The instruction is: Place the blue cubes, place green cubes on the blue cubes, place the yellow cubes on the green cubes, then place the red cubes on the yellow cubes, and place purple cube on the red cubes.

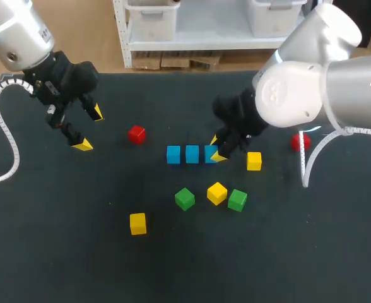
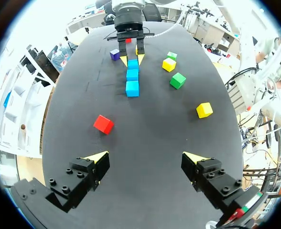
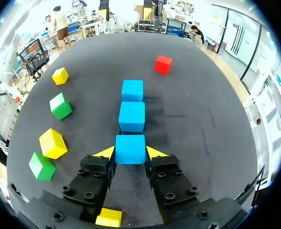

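while the right gripper point(image 3: 130, 153) squeezes the third small blue cube point(image 3: 130, 149), the blue row point(image 3: 132, 116) looks nearly done | left gripper point(image 2: 145, 160) wide, empty | other colours not stacked yet

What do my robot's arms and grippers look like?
The left arm and right arm are rounded silver-white shells with black wrists. A white cable loops off each. The left gripper and right gripper are black blocks with bolt heads, each with two wedge-shaped yellow tips.
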`<state>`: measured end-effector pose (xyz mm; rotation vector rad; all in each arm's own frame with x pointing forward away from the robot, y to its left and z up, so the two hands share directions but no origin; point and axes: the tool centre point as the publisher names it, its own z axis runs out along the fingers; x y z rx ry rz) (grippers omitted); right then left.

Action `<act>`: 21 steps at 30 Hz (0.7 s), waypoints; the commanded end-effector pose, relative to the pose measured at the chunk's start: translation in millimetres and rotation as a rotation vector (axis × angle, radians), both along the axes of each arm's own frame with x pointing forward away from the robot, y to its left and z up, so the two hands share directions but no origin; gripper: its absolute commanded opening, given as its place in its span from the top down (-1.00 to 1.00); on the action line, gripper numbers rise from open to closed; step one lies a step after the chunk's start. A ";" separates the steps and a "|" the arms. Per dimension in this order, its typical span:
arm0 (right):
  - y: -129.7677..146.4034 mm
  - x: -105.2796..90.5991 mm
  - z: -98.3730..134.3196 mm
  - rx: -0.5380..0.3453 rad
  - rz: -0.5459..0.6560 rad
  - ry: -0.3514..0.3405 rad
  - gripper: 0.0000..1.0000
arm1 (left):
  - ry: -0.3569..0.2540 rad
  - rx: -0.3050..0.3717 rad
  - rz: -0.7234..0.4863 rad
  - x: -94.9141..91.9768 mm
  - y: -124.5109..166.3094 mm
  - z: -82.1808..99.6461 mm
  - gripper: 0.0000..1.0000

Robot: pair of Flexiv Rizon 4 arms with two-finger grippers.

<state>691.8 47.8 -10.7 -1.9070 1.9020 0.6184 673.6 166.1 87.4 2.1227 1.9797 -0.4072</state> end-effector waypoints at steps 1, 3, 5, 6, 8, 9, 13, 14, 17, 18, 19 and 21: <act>-0.6 1.2 -0.8 0.005 0.004 0.002 1.00 | 0.000 -0.002 -0.003 1.2 0.6 -0.5 -1.00; -0.7 1.1 -0.9 0.005 0.003 0.002 1.00 | 0.000 -0.002 -0.003 1.2 0.6 -0.5 -1.00; -0.6 1.2 -1.1 0.006 0.003 0.003 1.00 | 0.000 -0.002 -0.003 1.2 0.6 -0.5 -1.00; -0.4 1.5 -1.1 0.007 0.003 0.002 1.00 | 0.000 -0.002 -0.003 1.2 0.6 -0.5 -1.00; 0.2 2.1 -1.1 0.008 0.003 0.002 1.00 | 0.000 -0.002 -0.003 1.2 0.6 -0.5 -1.00; 0.8 2.3 -1.0 0.009 0.004 0.001 1.00 | 0.000 -0.002 -0.003 1.2 0.6 -0.5 -1.00; 2.2 2.2 -1.5 0.010 0.006 0.002 1.00 | 0.000 -0.002 -0.003 1.2 0.6 -0.5 -1.00; 2.4 2.1 -1.6 0.011 0.006 0.003 1.00 | 0.000 -0.002 -0.003 1.2 0.6 -0.5 -1.00; 3.1 1.7 -2.4 0.011 0.007 0.005 1.00 | 0.000 -0.002 -0.003 1.2 0.6 -0.5 -1.00; 3.1 1.7 -2.4 0.011 0.007 0.005 1.00 | 0.000 -0.002 -0.003 1.2 0.6 -0.5 -1.00; 3.1 1.6 -2.6 0.011 0.007 0.005 1.00 | 0.000 -0.002 -0.003 1.2 0.6 -0.5 -1.00; 3.0 1.5 -2.9 0.010 0.007 0.006 1.00 | 0.000 -0.002 -0.003 1.2 0.6 -0.5 -1.00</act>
